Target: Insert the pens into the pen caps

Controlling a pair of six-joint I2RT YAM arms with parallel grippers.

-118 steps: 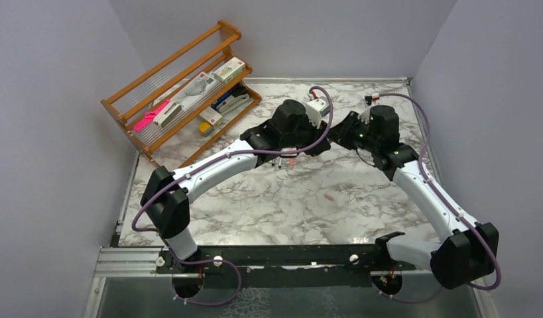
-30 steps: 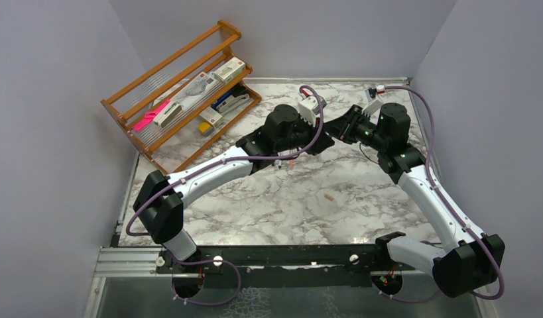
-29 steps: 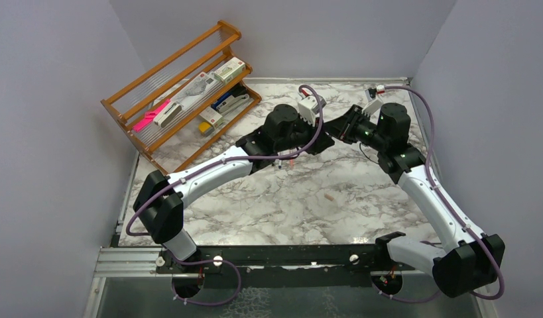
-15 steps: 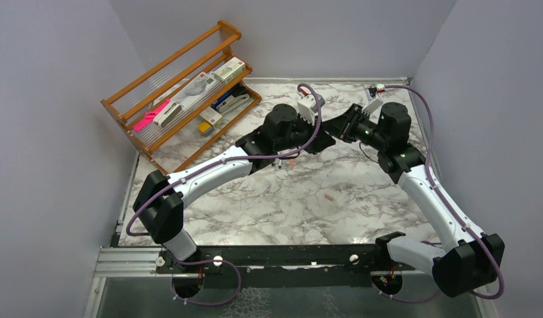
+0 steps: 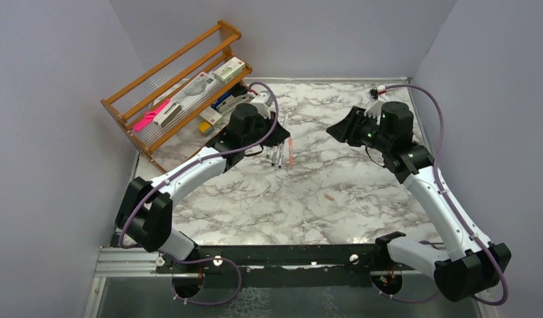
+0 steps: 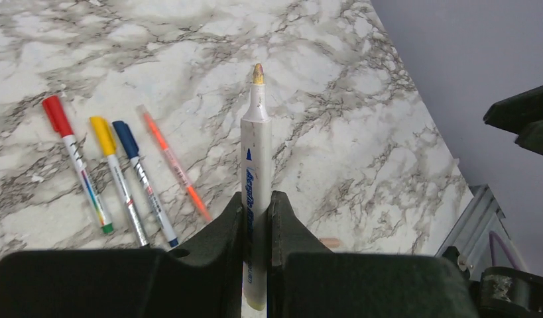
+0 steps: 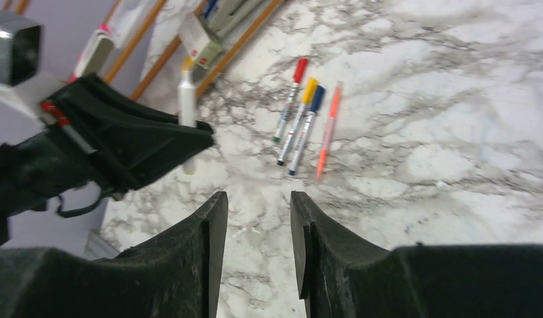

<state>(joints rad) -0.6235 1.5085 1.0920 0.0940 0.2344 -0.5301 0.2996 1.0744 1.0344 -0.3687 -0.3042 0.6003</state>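
A pale pink cap (image 5: 329, 197) lies alone on the counter (image 5: 242, 218), right of centre and toward the near edge. Farther back, mid-counter, 4 lie side by side: a red-capped pen (image 6: 76, 172), a yellow-capped pen (image 6: 119, 180), a blue-capped pen (image 6: 144, 182) and an orange pen (image 6: 174, 165). Above them the left gripper (image 6: 258, 202) is clamped on a white pen (image 6: 255, 146) with its tip bare. Toward the far right edge, the right gripper (image 7: 257, 199) hangs with jaws parted, holding nothing. A wooden rack (image 5: 169, 66) fills the far left corner.

Four pens (image 6: 144, 182) lie side by side, perhaps touching, near the rack (image 5: 170, 65).
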